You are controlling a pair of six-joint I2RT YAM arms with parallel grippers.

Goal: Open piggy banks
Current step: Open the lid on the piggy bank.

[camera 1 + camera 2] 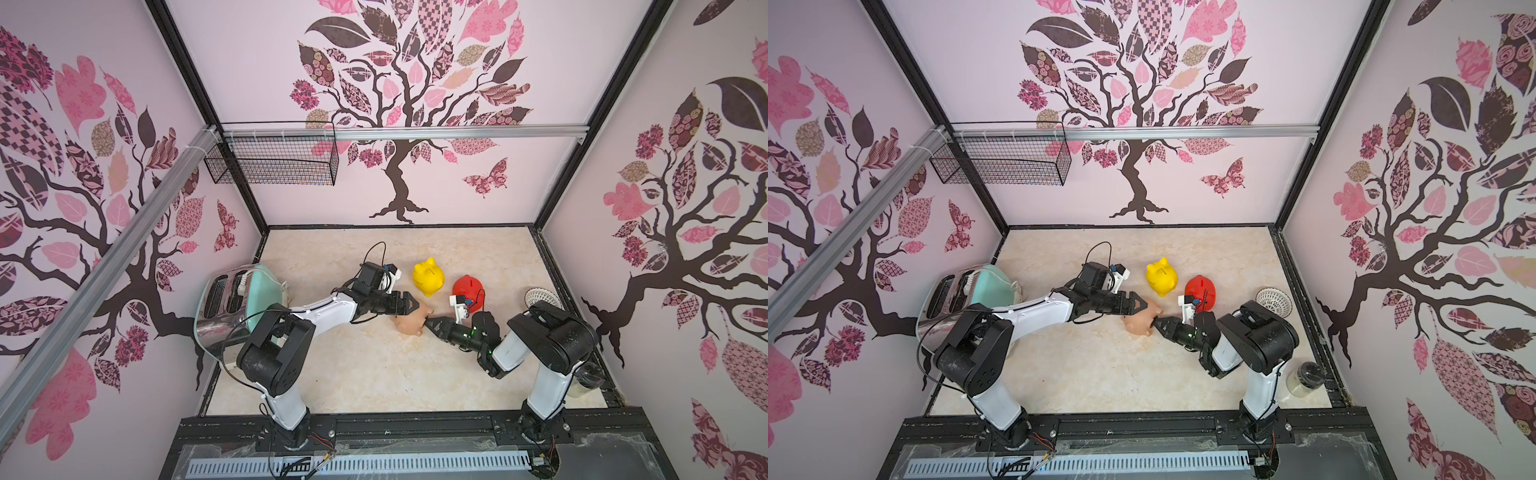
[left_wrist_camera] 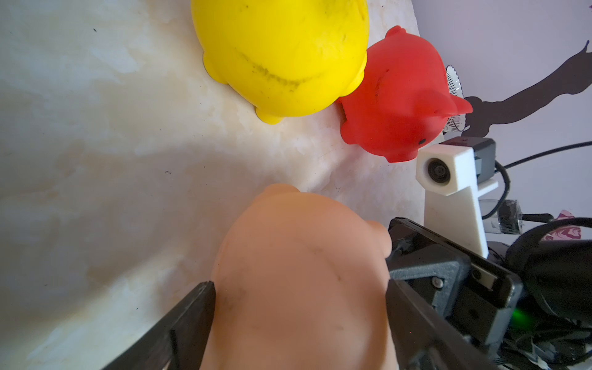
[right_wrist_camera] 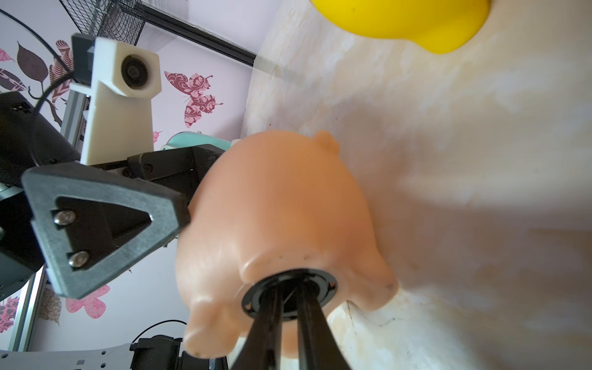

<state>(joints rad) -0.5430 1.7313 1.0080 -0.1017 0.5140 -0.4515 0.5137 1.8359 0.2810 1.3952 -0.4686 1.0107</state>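
Peach pig point(image 3: 282, 205) mid-table, yellow pig point(image 1: 428, 277) at its 12 o'clock — our left gripper point(image 2: 299, 286) clamps it, right gripper point(image 3: 290, 298) pinches the plug point(image 3: 253, 295). Pull crooked and we could slip off.

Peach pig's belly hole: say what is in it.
A black plug fills it, with the right gripper pinching its middle. The plug hides the pig's inside.
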